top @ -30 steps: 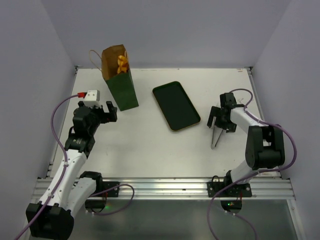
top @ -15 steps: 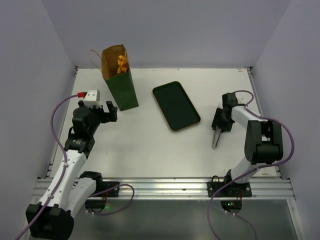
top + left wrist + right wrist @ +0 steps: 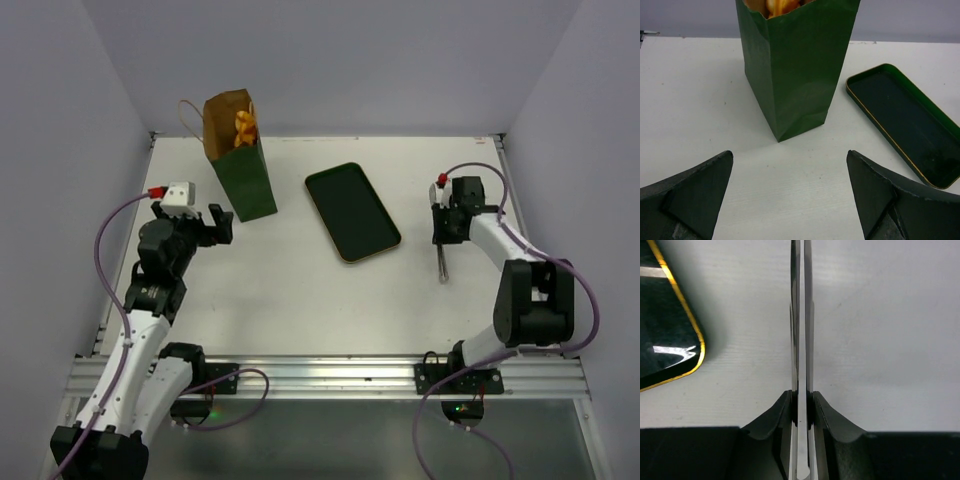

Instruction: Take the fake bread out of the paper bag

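The tall dark green paper bag stands upright at the back left, its mouth open, with golden-orange fake bread showing inside. In the left wrist view the paper bag rises just ahead of my open left gripper, and the fake bread peeks over its rim. That left gripper sits a short way left of the bag's foot, holding nothing. On the right, my right gripper is shut on thin metal tongs, their two blades pressed together and resting low over the table.
A flat dark green tray with a tan rim lies between the bag and the right arm; its corner is just left of the tongs. The bag's cord handle loops out at the back left. Walls enclose the table.
My right gripper has closed on the tongs, squeezing their spread blades together, and has swung them to point toward the near edge. The left arm rose slightly, still open.
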Controlling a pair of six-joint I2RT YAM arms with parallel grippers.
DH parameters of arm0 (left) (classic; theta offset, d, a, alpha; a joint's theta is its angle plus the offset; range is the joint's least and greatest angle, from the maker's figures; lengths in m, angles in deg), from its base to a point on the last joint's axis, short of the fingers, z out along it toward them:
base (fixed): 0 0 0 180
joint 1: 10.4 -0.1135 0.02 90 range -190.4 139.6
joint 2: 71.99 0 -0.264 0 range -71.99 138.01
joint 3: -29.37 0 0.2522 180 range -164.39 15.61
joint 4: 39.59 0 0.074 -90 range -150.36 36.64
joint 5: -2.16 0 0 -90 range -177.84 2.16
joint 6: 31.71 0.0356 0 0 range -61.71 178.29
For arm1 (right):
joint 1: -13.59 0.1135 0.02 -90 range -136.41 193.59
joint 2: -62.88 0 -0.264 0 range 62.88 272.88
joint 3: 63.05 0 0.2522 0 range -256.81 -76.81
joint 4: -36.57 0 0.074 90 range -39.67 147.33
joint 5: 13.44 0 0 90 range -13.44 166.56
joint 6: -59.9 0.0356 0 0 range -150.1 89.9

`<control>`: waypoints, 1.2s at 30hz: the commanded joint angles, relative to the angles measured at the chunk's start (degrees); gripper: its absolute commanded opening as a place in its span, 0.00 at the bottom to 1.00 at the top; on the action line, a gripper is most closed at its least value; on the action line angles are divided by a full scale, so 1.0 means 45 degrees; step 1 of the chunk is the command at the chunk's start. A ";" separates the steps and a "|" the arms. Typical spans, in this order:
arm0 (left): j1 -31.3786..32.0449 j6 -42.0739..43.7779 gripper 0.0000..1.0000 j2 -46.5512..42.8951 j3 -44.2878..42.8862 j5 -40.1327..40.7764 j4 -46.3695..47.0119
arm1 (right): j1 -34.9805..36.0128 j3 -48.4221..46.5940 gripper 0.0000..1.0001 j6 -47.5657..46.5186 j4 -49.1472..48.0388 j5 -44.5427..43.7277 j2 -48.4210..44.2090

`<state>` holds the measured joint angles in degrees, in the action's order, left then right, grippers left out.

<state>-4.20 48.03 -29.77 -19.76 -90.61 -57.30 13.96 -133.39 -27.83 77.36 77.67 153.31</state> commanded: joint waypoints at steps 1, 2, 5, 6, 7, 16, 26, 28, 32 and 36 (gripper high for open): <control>0.0069 -0.0023 1.00 -0.0396 -0.0556 -0.0439 0.0507 | -0.0022 -0.0105 0.07 -0.3351 -0.1336 0.1470 -0.1984; 0.0088 -0.0102 1.00 -0.0436 -0.0808 -0.0595 0.0409 | -0.0022 0.0051 0.06 -0.3992 -0.1357 0.2324 -0.2300; 0.0088 -0.0453 1.00 -0.0572 -0.1414 -0.0753 -0.0332 | -0.0022 0.0054 0.08 -0.4699 -0.1319 0.3346 -0.3239; 0.0088 -0.0551 1.00 -0.0592 -0.1900 -0.0772 -0.0779 | -0.0022 0.0014 0.09 -0.4741 -0.1338 0.3793 -0.3357; 0.0088 -0.0668 1.00 -0.0650 -0.2156 -0.0772 -0.0996 | -0.0022 -0.0044 0.11 -0.4780 -0.1338 0.3991 -0.3435; 0.0088 -0.1411 1.00 -0.0749 -0.4227 -0.0930 -0.2599 | -0.0548 -0.0961 0.22 -0.5286 -0.1377 0.4248 -0.2988; 0.0088 -0.0826 1.00 -0.0631 -0.3624 -0.0364 -0.2756 | -0.0940 -0.2328 0.27 -0.6343 -0.1377 0.2763 0.0799; 0.0088 -0.0533 1.00 -0.0768 -0.3429 -0.0246 -0.2776 | -0.0920 -0.2737 0.27 -0.6304 -0.1377 0.2743 0.1423; 0.0088 -0.0142 1.00 -0.0885 -0.3096 0.0087 -0.2815 | -0.0940 -0.3052 0.29 -0.6264 -0.1357 0.2724 0.1817; 0.0088 -0.0122 1.00 -0.0827 -0.2706 0.0068 -0.2620 | -0.0939 -0.3072 0.32 -0.6459 -0.1416 0.2509 0.2246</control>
<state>-4.20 45.78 -33.18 -33.27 -91.13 -70.11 9.82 -144.36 -55.26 72.99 90.02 162.49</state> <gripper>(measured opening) 0.994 0.315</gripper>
